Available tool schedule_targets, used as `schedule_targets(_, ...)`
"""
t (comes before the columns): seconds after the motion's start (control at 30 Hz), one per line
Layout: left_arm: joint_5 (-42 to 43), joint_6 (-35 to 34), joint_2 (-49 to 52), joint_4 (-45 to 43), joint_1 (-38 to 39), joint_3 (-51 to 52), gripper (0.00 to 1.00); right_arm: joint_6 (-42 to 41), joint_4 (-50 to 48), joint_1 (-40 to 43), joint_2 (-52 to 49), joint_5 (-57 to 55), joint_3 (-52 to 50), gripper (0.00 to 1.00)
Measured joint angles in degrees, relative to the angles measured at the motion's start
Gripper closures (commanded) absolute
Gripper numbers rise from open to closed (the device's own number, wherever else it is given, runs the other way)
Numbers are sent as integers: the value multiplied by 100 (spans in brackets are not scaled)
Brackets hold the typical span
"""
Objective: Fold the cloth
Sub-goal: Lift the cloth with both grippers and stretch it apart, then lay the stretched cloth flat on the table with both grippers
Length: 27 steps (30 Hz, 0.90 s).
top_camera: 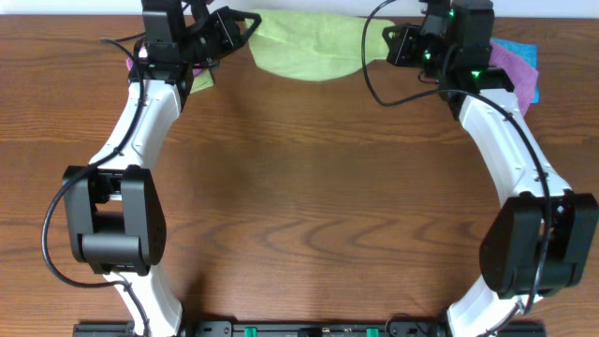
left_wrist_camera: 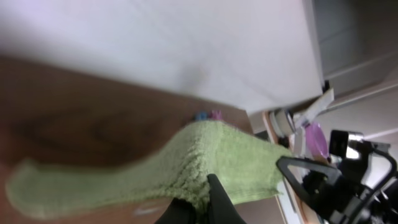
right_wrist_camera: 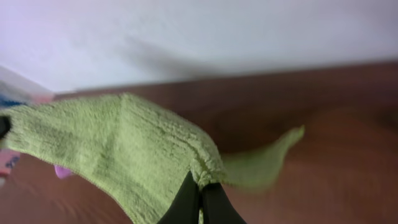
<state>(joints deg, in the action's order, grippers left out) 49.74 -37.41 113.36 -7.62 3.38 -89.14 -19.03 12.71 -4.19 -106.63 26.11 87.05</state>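
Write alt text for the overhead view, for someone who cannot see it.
A lime-green soft microfibre cloth is held up between the left claw and the right claw at the far edge of a brown wooden table. A purple cloth and a bright blue cloth lie at the far right corner.

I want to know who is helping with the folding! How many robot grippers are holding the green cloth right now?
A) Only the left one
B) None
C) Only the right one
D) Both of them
D: each wrist view shows the lime-green cloth pinched between dark fingers, by the left gripper at one end and the right gripper at the other.
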Motion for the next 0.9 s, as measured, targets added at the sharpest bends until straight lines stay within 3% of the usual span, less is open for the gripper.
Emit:
schedule_targets(0.2,258,542,2,1602,0,-15,94,271,935,0,0,52,15,98)
schedule_targets(0.57,350,2253,2,4310,4,-22,94,820,2765,0,0,138,26,99)
schedule_targets(0.8,42,3390,2,6035,4,-24,94,1198,3657,0,0,175,20,98)
schedule_targets(0.9,-142,3731,2,6369,7,-7,94,1333,3753,0,0,205,-81,98)
